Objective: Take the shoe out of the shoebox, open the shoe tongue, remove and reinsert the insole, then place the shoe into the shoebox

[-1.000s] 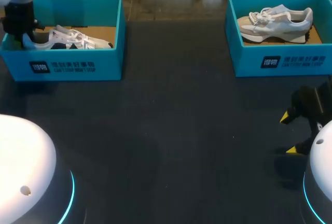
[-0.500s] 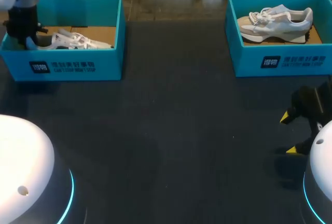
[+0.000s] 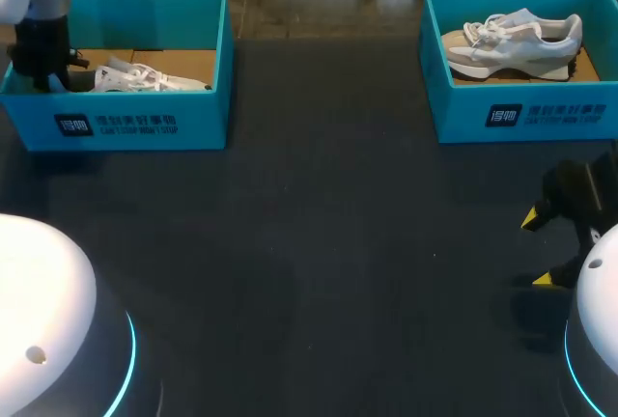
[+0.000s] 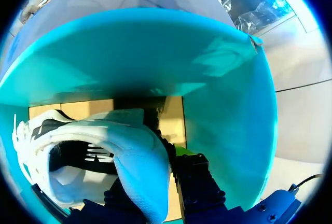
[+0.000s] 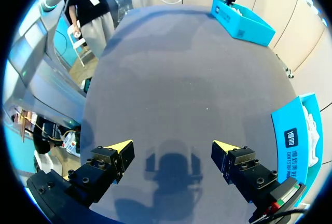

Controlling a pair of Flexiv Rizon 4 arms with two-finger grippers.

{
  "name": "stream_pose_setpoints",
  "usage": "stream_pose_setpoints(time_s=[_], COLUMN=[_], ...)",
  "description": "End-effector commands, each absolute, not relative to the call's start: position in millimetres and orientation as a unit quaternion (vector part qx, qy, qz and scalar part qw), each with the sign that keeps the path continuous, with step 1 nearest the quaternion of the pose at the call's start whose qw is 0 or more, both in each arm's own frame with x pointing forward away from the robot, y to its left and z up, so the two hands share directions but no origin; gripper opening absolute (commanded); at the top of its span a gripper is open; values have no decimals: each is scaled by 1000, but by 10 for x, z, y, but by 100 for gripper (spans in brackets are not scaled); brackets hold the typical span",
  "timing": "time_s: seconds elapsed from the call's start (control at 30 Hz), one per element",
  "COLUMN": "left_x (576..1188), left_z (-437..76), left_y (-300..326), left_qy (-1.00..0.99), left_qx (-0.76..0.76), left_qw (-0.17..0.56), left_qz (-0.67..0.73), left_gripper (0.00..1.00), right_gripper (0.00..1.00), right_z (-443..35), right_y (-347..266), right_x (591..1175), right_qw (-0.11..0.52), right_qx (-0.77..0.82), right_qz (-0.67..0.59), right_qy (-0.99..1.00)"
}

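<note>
Dark table (image 3: 319, 243); in the labelled shoebox (image 4: 223, 105) left tool (image 4: 158, 185) clamps the white shoe's (image 4: 132, 151) heel; right tool (image 5: 171, 154) gapes empty.

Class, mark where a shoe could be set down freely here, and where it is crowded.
Free: the bare table between the left shoebox and right shoebox, and the near middle. Crowded: inside the left shoebox, where the left hand holds the shoe; the near right, by the open right hand.
</note>
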State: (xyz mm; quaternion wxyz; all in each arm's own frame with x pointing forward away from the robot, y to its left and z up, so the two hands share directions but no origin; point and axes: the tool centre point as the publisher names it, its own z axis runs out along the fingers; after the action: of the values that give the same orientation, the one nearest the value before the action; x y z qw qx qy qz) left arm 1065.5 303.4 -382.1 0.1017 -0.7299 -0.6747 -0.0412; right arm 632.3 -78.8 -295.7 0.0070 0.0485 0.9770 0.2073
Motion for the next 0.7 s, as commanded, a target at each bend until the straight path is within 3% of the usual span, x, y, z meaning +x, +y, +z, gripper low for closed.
stream_pose_setpoints(time_s=[0.03, 0.1, 0.27, 0.43, 0.47, 0.53, 0.7], left_x=[10677, 10671, 10659, 10652, 10649, 10644, 10627], left_z=[-3837, -3819, -3785, -3753, -3731, -3678, -3516], left_y=[3055, 3061, 3059, 3049, 3043, 3024, 2946], left_qy=[-675, -675, -676, -680, -680, -682, -689], left_qx=[-729, -730, -729, -726, -726, -725, -720], left_qw=[103, 101, 98, 101, 100, 96, 79], left_qz=[-38, -36, -33, -29, -24, -22, -11], left_gripper=[17, 31, 47, 53, 58, 76, 85], right_gripper=[100, 100, 100, 100, 100, 100, 100], right_z=[-2961, -2961, -2961, -2961, -2961, -2961, -2961], right_y=[-785, -785, -785, -785, -785, -785, -785], right_x=[6314, 6314, 6314, 6314, 6314, 6314, 6314], right_qw=[8, 8, 8, 8, 8, 8, 8], right_qx=[49, 49, 49, 49, 49, 49, 49], right_qz=[207, 207, 207, 207, 207, 207, 207], right_qy=[977, 977, 977, 977, 977, 977, 977])
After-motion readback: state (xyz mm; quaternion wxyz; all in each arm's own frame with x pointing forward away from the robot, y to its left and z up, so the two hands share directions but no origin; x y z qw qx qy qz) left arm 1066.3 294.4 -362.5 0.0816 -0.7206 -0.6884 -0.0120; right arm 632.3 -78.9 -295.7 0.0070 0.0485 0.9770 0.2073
